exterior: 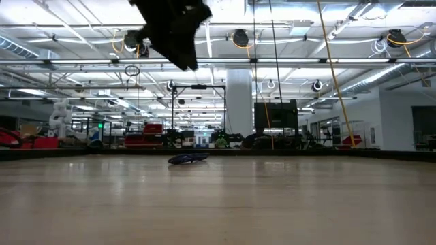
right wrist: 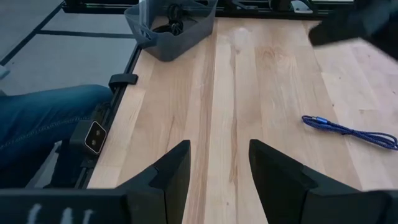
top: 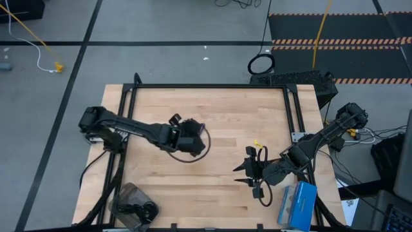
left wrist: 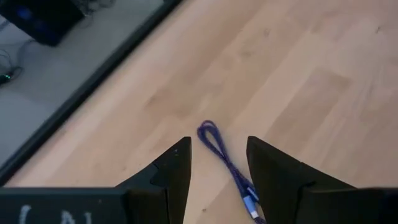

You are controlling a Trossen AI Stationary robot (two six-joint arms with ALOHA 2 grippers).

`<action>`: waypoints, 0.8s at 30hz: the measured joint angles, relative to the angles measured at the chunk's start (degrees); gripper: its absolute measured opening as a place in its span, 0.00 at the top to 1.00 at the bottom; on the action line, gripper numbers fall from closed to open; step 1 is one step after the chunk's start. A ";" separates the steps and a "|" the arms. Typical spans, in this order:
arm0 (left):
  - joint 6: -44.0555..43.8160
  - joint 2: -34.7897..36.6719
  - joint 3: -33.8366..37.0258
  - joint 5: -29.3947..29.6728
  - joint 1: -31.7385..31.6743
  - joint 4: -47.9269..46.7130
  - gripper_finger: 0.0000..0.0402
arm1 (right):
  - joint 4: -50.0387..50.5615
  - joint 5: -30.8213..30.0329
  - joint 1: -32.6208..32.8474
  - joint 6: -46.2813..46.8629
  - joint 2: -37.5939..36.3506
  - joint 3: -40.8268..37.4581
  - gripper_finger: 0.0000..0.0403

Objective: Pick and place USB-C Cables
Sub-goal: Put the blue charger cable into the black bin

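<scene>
**Purple-blue cable framed by the parted left gripper above the table**

The purple-blue USB-C cable (left wrist: 227,165) is taken as the landmark. It is seen lying flat on the bare wooden table (top: 225,109), folded into a narrow strand with a small loop at one end and its connectors at the other. In the low view it shows as a low dark shape (exterior: 187,158) resting on the tabletop.

The left gripper (left wrist: 217,163) is held above this cable, clear of the wood. Its fingers (left wrist: 177,168) are spread apart, with the cable visible in the gap between them; nothing is gripped. From overhead the cable itself is hidden under the left gripper (top: 187,138). A thin dark cord is seen looping around that gripper from overhead.

The right gripper (right wrist: 219,163) is placed well apart from the cable, toward the table's right side. Its fingers (right wrist: 177,168) are likewise parted and nothing is held between them. In its wrist view the cable (right wrist: 351,130) is seen lying off to one side of it on the wood.

A grey bin (right wrist: 171,28) is set at a corner of the table, well apart from the cable, on the left arm's side (top: 132,203). Dark bundled cables (right wrist: 174,18) are seen inside it, though how many cannot be told. A blue box (top: 297,205) lies at the table's edge near the right gripper (top: 252,169). A person's leg in blue jeans (right wrist: 43,121) is visible beyond the table edge nearest the bin.
</scene>
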State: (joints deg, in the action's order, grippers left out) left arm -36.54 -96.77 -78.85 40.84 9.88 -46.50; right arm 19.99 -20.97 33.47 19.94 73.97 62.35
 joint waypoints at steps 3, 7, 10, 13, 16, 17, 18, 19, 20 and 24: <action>3.13 -2.66 0.00 -4.07 -2.00 4.31 0.60 | 0.01 0.00 0.00 0.69 0.00 0.00 0.61; 3.17 -5.87 0.04 -5.85 -3.71 7.21 0.60 | 0.07 0.00 0.63 1.07 0.00 -0.02 0.61; 1.23 -7.35 0.04 -6.56 -4.84 7.09 0.60 | 0.09 0.02 1.47 0.99 0.00 -0.02 0.61; -2.38 -8.55 0.04 -9.96 -6.20 6.98 0.60 | 0.20 0.04 2.24 0.98 0.00 -0.02 0.61; -4.64 -9.29 0.04 -13.04 -7.53 7.12 0.60 | 0.22 0.04 2.90 0.88 0.00 -0.02 0.61; -5.21 -9.80 0.04 -13.76 -7.82 7.20 0.60 | 0.25 0.04 3.10 0.88 0.00 -0.02 0.61; -5.67 -10.28 -0.02 -14.39 -8.08 7.44 0.60 | 0.28 0.04 3.33 0.86 0.00 -0.02 0.61; -5.88 -10.56 0.00 -15.22 -8.22 7.17 0.60 | 0.22 0.04 3.49 0.86 0.00 -0.02 0.61; -5.98 -10.94 0.06 -16.03 -8.37 6.34 0.60 | 0.28 0.04 3.70 0.87 0.00 -0.02 0.61; -7.17 -13.40 0.00 -17.82 -8.76 6.05 0.60 | 0.49 0.02 4.23 1.76 0.00 -0.04 0.61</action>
State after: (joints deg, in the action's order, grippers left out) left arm -43.71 -110.17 -78.84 23.01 1.12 -40.45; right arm 20.48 -20.95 37.70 21.70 73.97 62.30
